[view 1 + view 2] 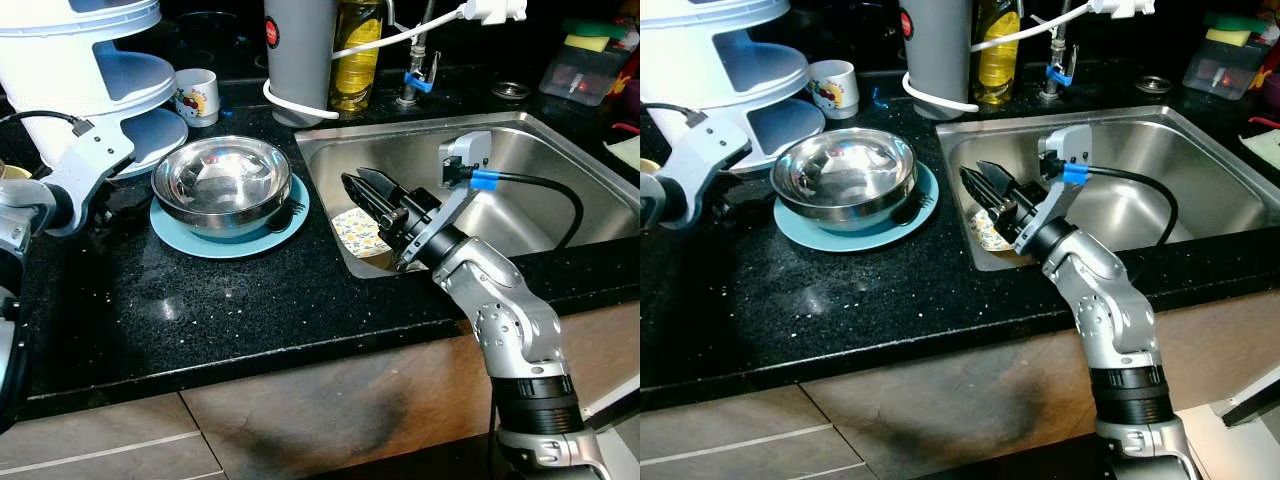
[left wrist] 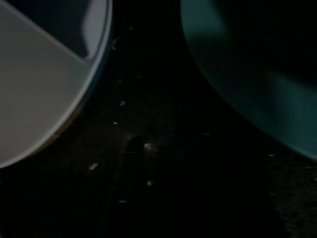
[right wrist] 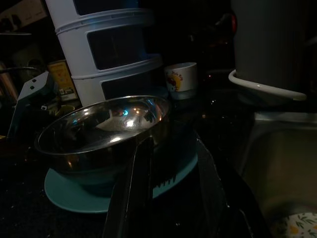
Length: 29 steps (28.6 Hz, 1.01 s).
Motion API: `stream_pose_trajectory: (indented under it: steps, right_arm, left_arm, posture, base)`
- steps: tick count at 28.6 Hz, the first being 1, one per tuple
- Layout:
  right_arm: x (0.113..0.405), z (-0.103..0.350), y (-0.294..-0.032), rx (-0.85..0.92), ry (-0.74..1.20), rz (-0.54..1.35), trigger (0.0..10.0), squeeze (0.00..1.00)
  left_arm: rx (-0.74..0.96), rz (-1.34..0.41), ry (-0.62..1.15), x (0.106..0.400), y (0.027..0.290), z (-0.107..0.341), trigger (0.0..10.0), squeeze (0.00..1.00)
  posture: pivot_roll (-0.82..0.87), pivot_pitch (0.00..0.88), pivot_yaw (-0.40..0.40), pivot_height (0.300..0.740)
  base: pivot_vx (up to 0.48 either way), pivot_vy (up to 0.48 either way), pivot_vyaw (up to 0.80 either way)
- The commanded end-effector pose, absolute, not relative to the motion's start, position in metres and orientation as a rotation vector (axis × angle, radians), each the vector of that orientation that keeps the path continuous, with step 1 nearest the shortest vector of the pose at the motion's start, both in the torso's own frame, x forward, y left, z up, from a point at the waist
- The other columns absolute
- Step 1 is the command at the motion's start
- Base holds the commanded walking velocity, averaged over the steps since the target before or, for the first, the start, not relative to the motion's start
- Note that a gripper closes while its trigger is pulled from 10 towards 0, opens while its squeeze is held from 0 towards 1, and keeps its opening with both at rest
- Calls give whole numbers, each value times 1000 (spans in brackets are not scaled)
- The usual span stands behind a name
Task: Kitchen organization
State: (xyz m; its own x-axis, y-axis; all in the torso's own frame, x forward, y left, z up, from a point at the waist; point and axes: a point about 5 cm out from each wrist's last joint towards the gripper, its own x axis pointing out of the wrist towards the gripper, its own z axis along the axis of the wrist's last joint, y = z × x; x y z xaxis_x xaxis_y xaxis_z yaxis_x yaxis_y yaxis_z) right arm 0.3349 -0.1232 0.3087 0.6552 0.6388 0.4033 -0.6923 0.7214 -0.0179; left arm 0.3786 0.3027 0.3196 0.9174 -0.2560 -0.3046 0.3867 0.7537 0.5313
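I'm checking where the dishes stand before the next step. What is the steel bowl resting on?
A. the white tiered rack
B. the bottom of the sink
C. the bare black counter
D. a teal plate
D: the steel bowl sits on a teal plate whose rim shows at its front and sides, on the black counter beside the sink, not in it.

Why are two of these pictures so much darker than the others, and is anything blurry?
Eye views: bright, sharp, glare on the steel bowl. Left wrist view: very dark and blurred, close above the black counter. Right wrist view: dim, fingers out of focus, bowl catching highlights.
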Motion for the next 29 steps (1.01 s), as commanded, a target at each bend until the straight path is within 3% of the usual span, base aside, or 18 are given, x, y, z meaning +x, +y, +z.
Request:
stream_pose_trajectory:
  steps: [1,17,29]
  right_arm:
    - [333,313,-120,131,-410,779,10000,0]
    - [335,319,-123,159,-414,757,10000,0]
    - [337,321,-130,186,-419,745,10000,0]
  left_arm:
    - [594,-365,347,377,308,294,0,0]
    - [667,-356,400,366,326,305,0,0]
    - [722,-361,354,336,353,358,0,0]
  posture:
    - [26,270,-13,740]
    - [24,274,-11,740]
    - [16,274,-3,740]
  base:
    - [0,0,0]
    - [0,0,0]
    - [0,0,0]
